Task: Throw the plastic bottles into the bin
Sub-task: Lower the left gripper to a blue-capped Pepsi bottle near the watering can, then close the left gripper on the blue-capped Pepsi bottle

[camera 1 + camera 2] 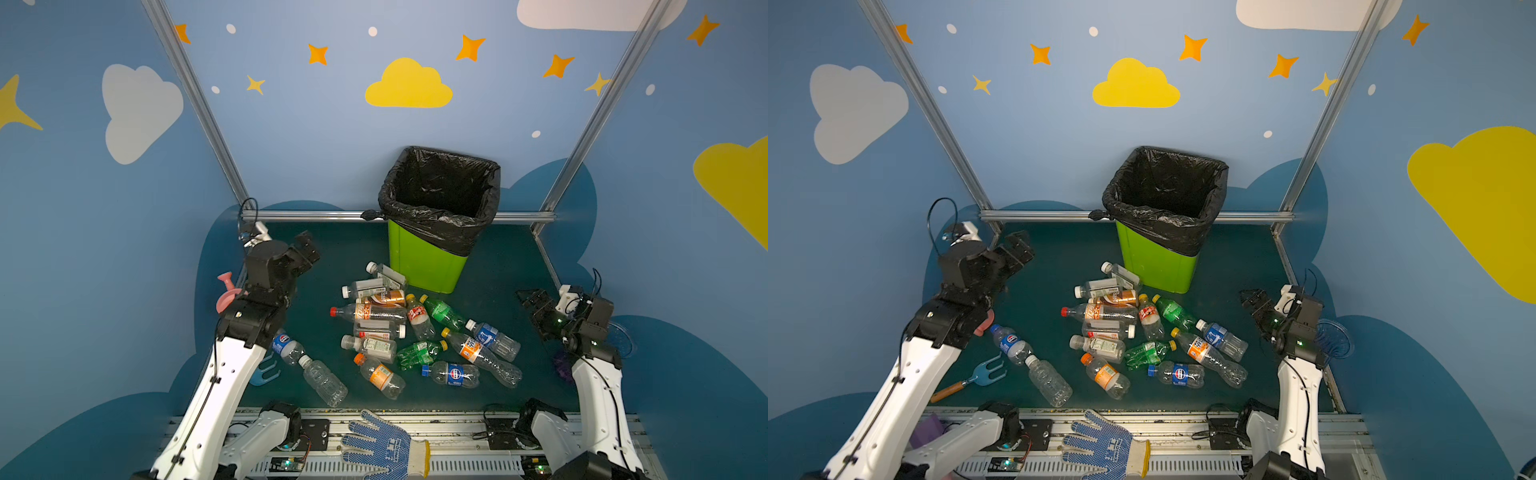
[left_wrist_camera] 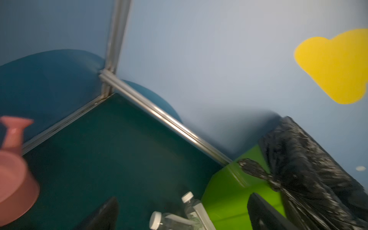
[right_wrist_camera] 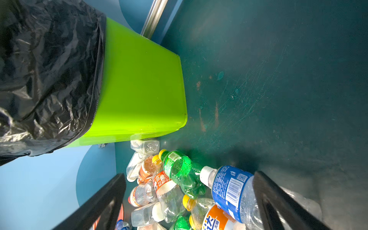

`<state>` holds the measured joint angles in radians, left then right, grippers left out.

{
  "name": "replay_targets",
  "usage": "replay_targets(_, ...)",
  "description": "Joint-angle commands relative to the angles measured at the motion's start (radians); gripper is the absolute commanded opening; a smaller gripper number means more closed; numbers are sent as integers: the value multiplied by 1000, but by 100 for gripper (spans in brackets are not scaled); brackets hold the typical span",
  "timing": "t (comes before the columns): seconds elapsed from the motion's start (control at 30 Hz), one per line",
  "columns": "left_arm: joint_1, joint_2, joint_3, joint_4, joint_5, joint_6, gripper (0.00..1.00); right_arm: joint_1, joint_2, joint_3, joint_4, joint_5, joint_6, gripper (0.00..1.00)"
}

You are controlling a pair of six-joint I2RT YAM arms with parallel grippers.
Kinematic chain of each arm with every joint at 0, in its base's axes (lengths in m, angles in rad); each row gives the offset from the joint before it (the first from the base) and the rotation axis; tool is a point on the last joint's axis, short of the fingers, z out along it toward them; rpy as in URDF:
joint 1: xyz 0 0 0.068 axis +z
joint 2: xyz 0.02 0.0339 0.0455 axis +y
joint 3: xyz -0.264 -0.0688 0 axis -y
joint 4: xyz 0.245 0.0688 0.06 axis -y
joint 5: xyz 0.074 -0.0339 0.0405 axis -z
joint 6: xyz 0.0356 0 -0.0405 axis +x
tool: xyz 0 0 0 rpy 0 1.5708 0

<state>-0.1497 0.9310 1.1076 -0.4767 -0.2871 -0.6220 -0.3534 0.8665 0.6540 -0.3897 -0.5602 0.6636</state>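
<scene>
Your left gripper (image 1: 308, 247) is spread wide with nothing in it. The bin (image 1: 424, 266) stands just past one of its fingers (image 2: 262, 215), and two white-capped bottles (image 2: 179, 215) lie on the table in the gap ahead of them. Your right gripper (image 1: 528, 300) is equally wide and empty, hovering over the table. The plastic bottles (image 1: 386, 332) lie heaped ahead of its fingers (image 3: 278, 199), with a blue-labelled bottle (image 3: 229, 189) nearest and the bin beyond the heap.

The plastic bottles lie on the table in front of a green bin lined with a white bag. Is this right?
No, the bag is black, not white; both top views show it. The bottles do lie before the green bin.
</scene>
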Motion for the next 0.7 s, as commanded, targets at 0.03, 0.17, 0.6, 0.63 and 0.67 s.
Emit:
replay_targets(0.03, 110, -66, -174, -197, 10, -132, 100, 4, 21, 12, 26, 11, -13, 98)
replay_targets(0.17, 188, -98, -282, -219, 70, -148, 100, 4, 31, 1, 40, 19, -16, 98)
replay_targets(0.6, 431, 33, -507, -64, 414, -133, 96, 2, 61, -16, 48, 32, -22, 98)
replay_targets(0.63, 438, 36, -511, -57, 425, -127, 96, 3, 62, -14, 49, 33, -21, 98)
replay_targets(0.67, 445, 46, -516, -50, 437, -119, 96, 2, 64, -14, 48, 34, -21, 98)
